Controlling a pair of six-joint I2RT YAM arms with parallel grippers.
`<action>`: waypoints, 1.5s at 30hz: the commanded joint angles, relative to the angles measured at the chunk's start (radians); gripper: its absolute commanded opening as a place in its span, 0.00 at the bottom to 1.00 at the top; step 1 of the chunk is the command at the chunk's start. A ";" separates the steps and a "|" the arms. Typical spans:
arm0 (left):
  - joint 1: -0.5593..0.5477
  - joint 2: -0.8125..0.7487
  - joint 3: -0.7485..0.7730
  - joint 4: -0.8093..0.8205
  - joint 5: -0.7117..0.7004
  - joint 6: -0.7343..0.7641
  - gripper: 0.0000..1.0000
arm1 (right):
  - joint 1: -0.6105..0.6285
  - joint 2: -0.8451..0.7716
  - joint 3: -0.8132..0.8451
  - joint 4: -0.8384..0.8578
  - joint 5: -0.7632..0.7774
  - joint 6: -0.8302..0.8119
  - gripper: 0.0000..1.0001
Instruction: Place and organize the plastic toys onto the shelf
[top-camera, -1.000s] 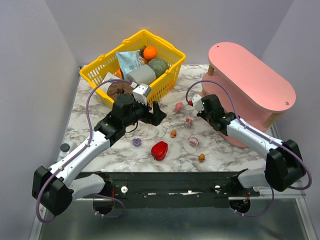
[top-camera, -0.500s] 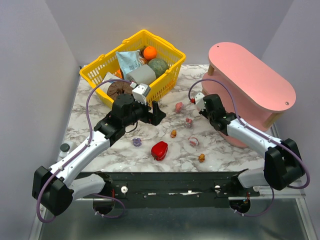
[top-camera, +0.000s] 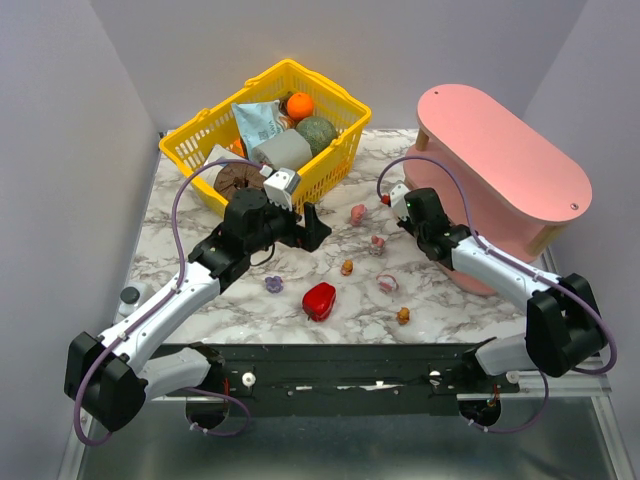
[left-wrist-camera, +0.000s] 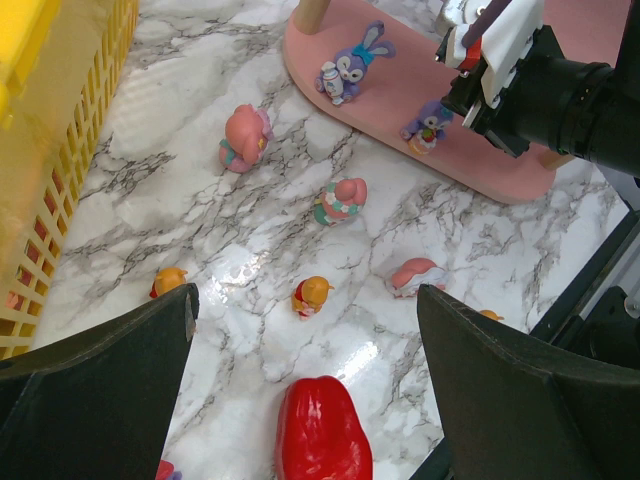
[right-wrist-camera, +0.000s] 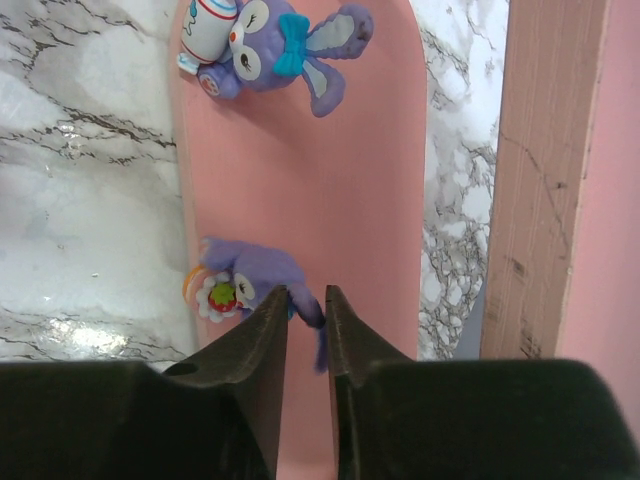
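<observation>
Right wrist, shelved bunnies (right-wrist-camera: 262, 45) (hidden overhead)

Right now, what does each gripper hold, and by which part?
Left gripper holds nothing. Right gripper straddles an ear of the purple toy; whether it grips cannot be told.

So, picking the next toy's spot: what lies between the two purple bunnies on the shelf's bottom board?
Nothing: the right wrist view shows bare pink board between the blue-bowed bunny and the lower bunny.

Two toys (right-wrist-camera: 265, 45) on shelf (right-wrist-camera: 350, 200), lowest board; pepper (top-camera: 319, 300) before basket (top-camera: 330, 165), left of shelf.
</observation>
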 joint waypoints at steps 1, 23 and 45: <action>0.008 -0.009 -0.012 0.023 0.024 -0.002 0.99 | -0.019 0.013 0.000 0.028 0.069 -0.001 0.32; 0.011 -0.010 -0.012 0.017 0.027 -0.004 0.99 | -0.028 0.062 0.034 0.036 0.166 0.095 0.19; 0.014 -0.014 -0.009 0.018 0.030 -0.007 0.99 | -0.028 0.028 0.101 0.036 0.172 0.100 0.41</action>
